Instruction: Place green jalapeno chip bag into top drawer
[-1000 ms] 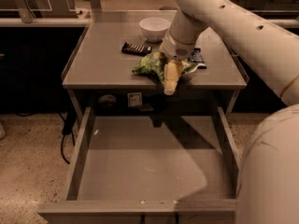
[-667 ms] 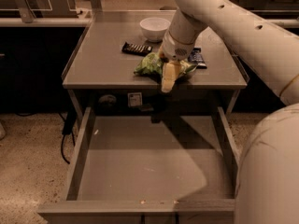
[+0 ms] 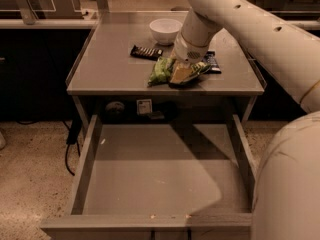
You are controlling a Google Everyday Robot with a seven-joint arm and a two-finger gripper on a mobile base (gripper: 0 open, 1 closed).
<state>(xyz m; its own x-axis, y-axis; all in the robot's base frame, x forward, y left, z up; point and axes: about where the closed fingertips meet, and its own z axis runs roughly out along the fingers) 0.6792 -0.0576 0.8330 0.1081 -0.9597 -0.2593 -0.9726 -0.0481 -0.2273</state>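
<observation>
The green jalapeno chip bag (image 3: 161,70) lies crumpled on the grey table (image 3: 110,76), close to its front edge. My gripper (image 3: 181,75) comes down from the white arm at the upper right and sits right on the bag's right half, covering part of it. The top drawer (image 3: 86,170) is pulled out wide below the table's front edge. Its flat grey floor holds nothing, and the bag and gripper are just behind and above its back end.
A white bowl (image 3: 165,30) stands at the back of the table. A dark snack bar (image 3: 146,52) lies left of the gripper and another (image 3: 213,64) lies behind it on the right. My arm's large white body (image 3: 290,184) fills the lower right, next to the drawer's right wall.
The gripper has closed most of the way over the bag, hardly moving from its place. The bag has stayed in about the same place. The drawer has not moved.
</observation>
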